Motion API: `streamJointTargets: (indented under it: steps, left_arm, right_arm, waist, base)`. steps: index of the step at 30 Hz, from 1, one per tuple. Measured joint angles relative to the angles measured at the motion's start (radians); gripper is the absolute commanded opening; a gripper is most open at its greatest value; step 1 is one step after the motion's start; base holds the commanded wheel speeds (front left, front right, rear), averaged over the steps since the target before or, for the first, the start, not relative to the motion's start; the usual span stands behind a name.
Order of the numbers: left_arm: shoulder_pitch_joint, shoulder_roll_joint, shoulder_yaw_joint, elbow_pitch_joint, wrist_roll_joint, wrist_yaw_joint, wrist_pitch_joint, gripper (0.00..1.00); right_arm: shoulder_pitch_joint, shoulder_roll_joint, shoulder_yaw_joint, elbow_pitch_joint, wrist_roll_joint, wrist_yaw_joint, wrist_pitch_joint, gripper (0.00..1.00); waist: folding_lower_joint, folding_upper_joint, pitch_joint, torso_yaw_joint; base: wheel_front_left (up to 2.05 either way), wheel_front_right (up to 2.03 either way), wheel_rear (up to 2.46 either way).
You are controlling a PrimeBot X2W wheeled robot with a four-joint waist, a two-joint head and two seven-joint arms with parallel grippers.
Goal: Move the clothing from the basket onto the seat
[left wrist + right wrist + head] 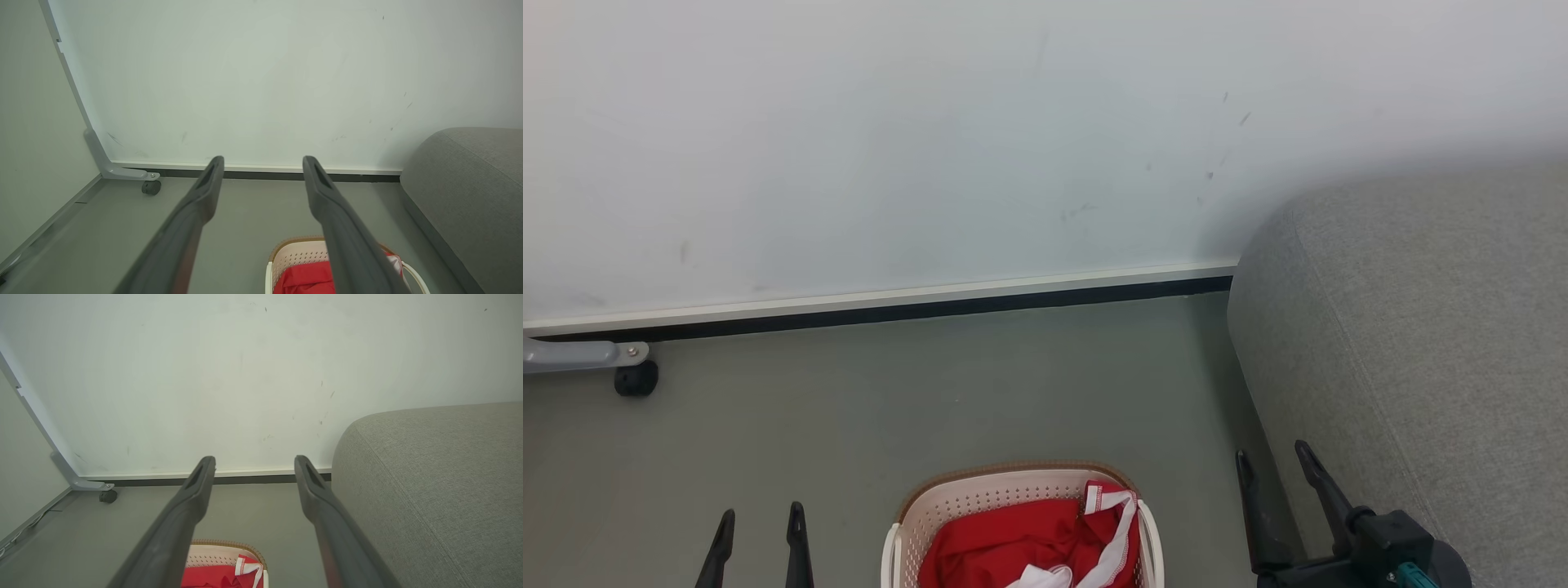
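Clothing (1013,543), bright red with white striped trim, lies bunched inside the basket (980,488), one white-edged fold standing up against the basket's right wall. We see the cream basket on the grey-green floor (931,384), its brown rim toward the wall (931,122). Bare floor runs from the basket to the dark baseboard (890,309). The seat (1421,343), a grey woven sofa with a rounded corner, stands just to the right of the basket with a strip of floor between them. Far to the left, a small black caster (636,380) sits under a grey metal leg (572,354) by the wall.

Our left gripper (761,512) hangs left of the basket, fingers spread apart and holding nothing. Our right gripper (1272,451) hangs between the basket and the seat's side, its fingers likewise parted and empty. Neither touches the clothing.
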Motion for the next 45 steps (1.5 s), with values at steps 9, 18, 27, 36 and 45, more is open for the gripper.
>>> streamJointTargets:
  steps: [9,18,27,36,45]
  left_arm:
    - [0.001,-0.006,0.005,-0.014,0.020,-0.008,0.000,1.00]
    - [0.003,-0.012,0.010,-0.029,0.027,-0.008,0.000,1.00]
    - [0.002,-0.017,0.003,-0.055,0.035,-0.011,0.000,1.00]
    - [-0.049,-0.023,-0.049,-0.056,0.051,-0.043,0.000,1.00]
    - [-0.156,-0.022,-0.127,0.047,0.083,-0.099,0.002,1.00]
  right_arm:
    - [0.001,0.002,-0.007,0.000,-0.001,0.004,0.000,1.00]
    - [0.005,0.004,-0.013,-0.007,-0.009,0.008,0.000,1.00]
    - [0.005,0.004,-0.025,-0.039,-0.016,0.008,-0.003,1.00]
    - [-0.007,0.002,-0.064,-0.089,-0.028,0.003,-0.004,1.00]
    - [-0.061,-0.004,-0.105,-0.136,-0.038,-0.002,-0.004,1.00]
  waist:
    - [0.0000,0.0000,0.005,-0.002]
    - [0.0001,0.0000,0.020,-0.003]
    - [0.0000,0.0000,0.068,-0.007]
    - [0.0001,0.0000,0.169,-0.016]
    - [0.0002,0.0001,0.294,-0.031]
  base:
    - [0.00,0.00,0.00]
    - [0.00,0.00,0.00]
    - [0.00,0.00,0.00]
    - [0.00,0.00,0.00]
    - [0.00,0.00,0.00]
